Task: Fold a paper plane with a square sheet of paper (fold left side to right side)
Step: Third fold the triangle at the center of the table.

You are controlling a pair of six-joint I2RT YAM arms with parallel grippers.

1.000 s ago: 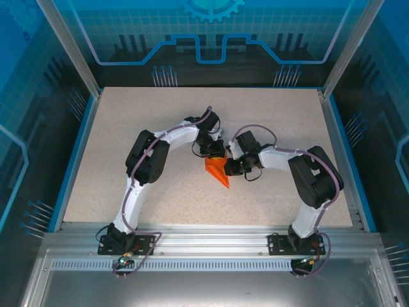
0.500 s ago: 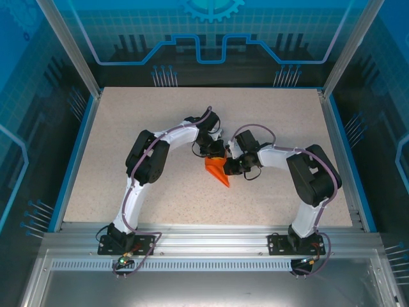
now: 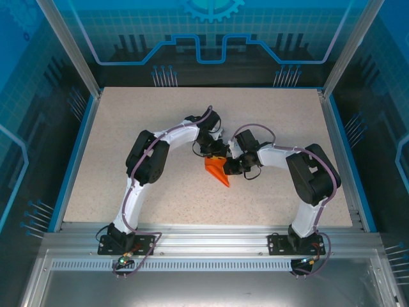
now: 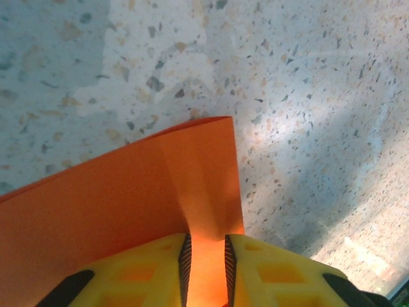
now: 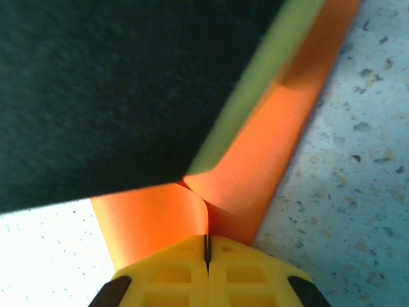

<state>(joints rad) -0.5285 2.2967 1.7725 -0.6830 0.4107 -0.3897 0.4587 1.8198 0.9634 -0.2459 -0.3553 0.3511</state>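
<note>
The orange-red sheet of paper [image 3: 218,173] lies partly folded at the table's middle, its point aimed at the near right. My left gripper [image 3: 215,153] comes onto its far edge from the left. In the left wrist view the yellow fingers [image 4: 147,272] stand a narrow gap apart, with the paper [image 4: 128,192] lying loose between them. My right gripper [image 3: 231,165] meets the sheet from the right. In the right wrist view it [image 5: 206,246] is shut on a thin upright flap of the paper [image 5: 255,166]. The left gripper's dark body [image 5: 96,83] hangs right over that flap.
The speckled tabletop [image 3: 128,141] is bounded by blue rails and aluminium posts [image 3: 339,128]. Both arms bend inward, their wrists nearly touching above the paper. Open table surface lies to the left, right and far side.
The right arm has barely moved. The paper and the left arm stay about where they were.
</note>
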